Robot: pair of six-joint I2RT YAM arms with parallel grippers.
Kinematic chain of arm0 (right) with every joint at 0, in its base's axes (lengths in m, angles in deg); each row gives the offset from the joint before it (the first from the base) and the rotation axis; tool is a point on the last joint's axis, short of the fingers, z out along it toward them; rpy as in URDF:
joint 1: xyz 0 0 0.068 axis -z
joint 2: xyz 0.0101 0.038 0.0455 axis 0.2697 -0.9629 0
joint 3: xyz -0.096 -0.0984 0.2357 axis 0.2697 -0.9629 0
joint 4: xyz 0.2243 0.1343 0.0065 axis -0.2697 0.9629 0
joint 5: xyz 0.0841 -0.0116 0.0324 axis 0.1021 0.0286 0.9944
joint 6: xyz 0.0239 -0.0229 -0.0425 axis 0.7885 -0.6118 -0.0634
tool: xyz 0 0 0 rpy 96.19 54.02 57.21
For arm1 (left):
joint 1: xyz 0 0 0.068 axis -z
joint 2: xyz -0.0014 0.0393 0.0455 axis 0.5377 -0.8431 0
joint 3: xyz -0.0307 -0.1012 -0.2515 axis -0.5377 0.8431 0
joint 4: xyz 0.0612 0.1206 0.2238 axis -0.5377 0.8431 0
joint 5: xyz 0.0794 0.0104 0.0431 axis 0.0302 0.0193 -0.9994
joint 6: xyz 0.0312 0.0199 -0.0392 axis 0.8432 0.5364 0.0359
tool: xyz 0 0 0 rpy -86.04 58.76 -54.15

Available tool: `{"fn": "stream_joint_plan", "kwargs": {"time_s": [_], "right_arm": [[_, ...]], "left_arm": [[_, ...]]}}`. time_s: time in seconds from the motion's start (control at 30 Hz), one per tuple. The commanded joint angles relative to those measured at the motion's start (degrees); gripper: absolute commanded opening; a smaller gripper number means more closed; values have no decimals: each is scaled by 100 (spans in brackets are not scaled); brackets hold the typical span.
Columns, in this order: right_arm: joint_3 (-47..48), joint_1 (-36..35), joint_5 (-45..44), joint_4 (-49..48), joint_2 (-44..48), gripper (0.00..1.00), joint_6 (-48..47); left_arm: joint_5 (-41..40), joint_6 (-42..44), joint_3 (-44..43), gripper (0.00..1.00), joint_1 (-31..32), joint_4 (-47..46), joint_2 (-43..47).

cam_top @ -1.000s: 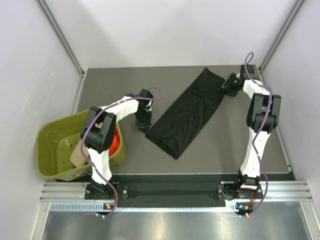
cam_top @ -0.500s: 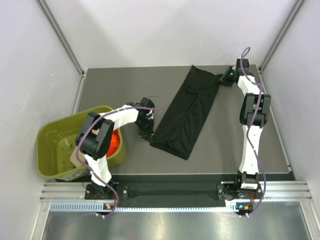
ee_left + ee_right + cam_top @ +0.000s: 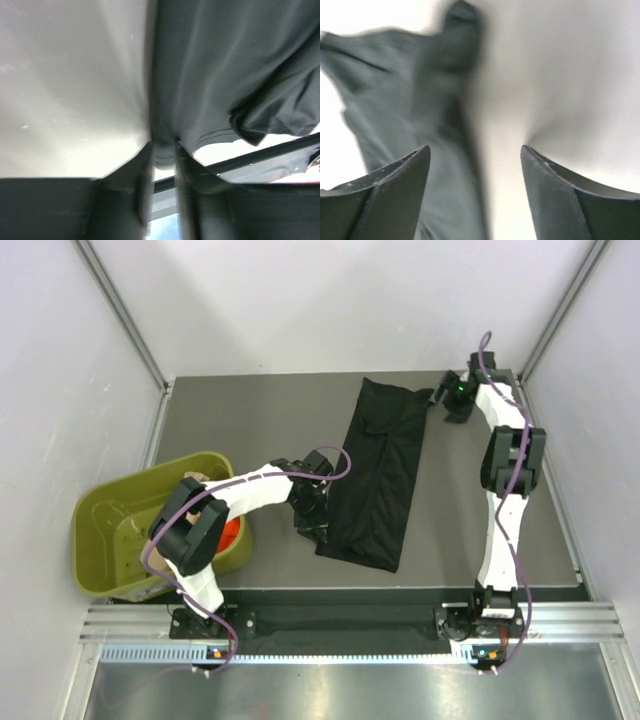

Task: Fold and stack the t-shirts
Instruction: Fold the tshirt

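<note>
The white-and-black left arm (image 3: 245,487) is sitting bent toward centre, with the black two-finger left gripper (image 3: 163,148) pointing down, jaws narrowly parted. The white-and-black right arm (image 3: 508,465) is standing stretched far forward, and the right gripper (image 3: 475,150) is gaping wide.

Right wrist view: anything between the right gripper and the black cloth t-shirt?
Nothing visible. The right gripper is open, and the black cloth t-shirt lies just ahead of it on the grey table, with no other object between them.
</note>
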Motion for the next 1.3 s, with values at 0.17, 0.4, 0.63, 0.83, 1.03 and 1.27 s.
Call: {"fn": "stream_joint_plan", "kwargs": {"time_s": [0.17, 0.4, 0.63, 0.83, 1.03, 1.27], "right_arm": [[-2161, 438, -916, 1390, 2863, 80, -1082], [-5042, -194, -80, 1125, 5068, 82, -1055], [-7374, -1187, 641, 546, 6749, 73, -714], [-8948, -2005, 888, -201, 7804, 63, 15], [-9398, -2646, 914, -685, 7972, 50, 464], [-9161, -3297, 221, -528, 7762, 49, 527]], "left_arm": [[-321, 198, -643, 37, -39, 330, 247], [-365, 330, -407, 37, -74, 375, 448], [-348, 383, -37, 37, -153, 6, 607], [-190, 383, -19, 36, -294, -91, 510], [-58, 181, -20, 31, -303, -118, 510], [706, -127, 157, 36, -119, -1075, 1055]]}}
